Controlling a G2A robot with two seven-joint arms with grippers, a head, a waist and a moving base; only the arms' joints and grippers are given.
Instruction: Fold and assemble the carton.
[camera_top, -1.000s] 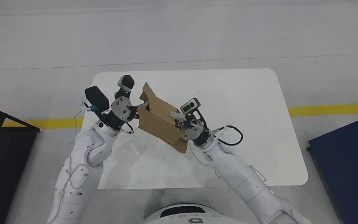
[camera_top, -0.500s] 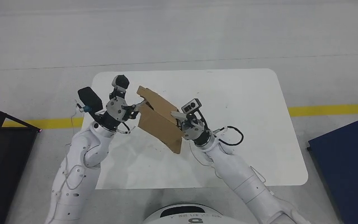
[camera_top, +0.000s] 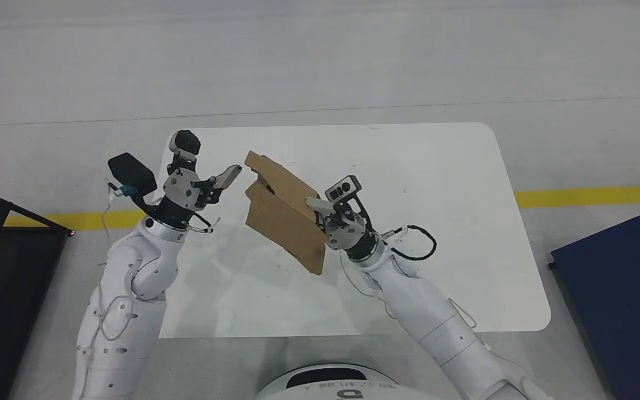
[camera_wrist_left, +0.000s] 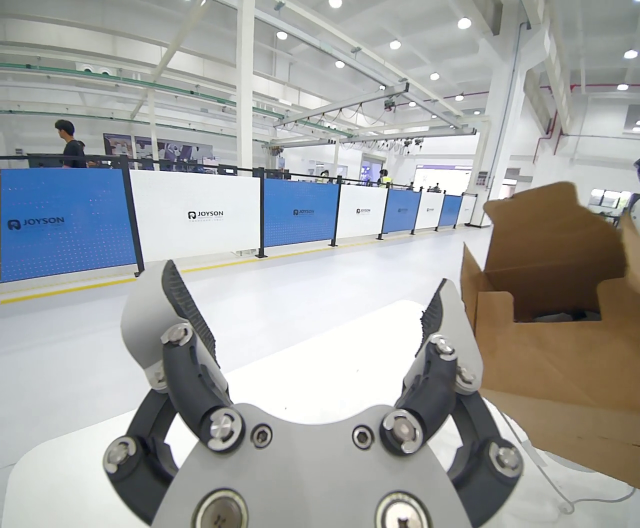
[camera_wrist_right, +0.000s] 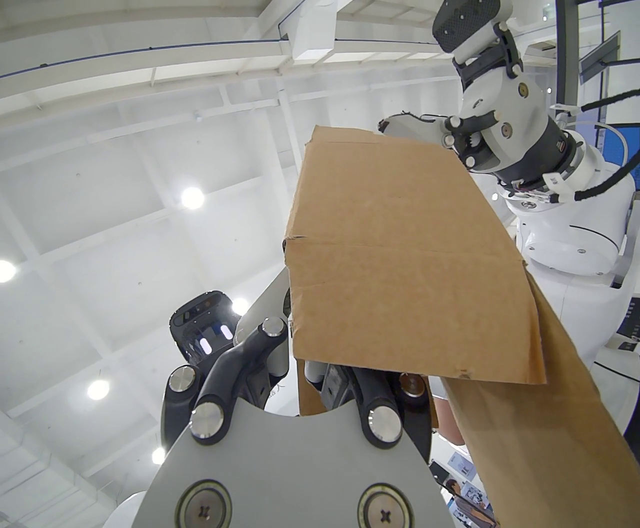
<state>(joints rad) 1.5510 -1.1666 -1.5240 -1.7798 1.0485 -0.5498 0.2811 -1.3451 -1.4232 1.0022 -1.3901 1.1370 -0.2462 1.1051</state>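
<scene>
A brown cardboard carton (camera_top: 285, 212), partly opened with flaps up, is held tilted above the white table (camera_top: 440, 200). My right gripper (camera_top: 320, 218) is shut on the carton's near end; in the right wrist view a cardboard panel (camera_wrist_right: 400, 260) runs between its fingers (camera_wrist_right: 270, 350). My left gripper (camera_top: 208, 162) stands open to the left of the carton, apart from it. From the left wrist, the fingers (camera_wrist_left: 185, 310) are spread wide with nothing between them, and the carton's open end (camera_wrist_left: 550, 325) lies just beyond one fingertip. The left gripper (camera_wrist_right: 415, 125) also shows past the carton's far edge.
The table's right half and front left are bare. A dark blue object (camera_top: 600, 275) lies on the floor to the right and a black frame (camera_top: 25, 240) to the left. A yellow floor line (camera_top: 580, 196) runs beneath the table.
My left gripper has drawn back from the carton's flap to the left, fingers open. The carton has stayed in the right gripper, nearly unmoved.
</scene>
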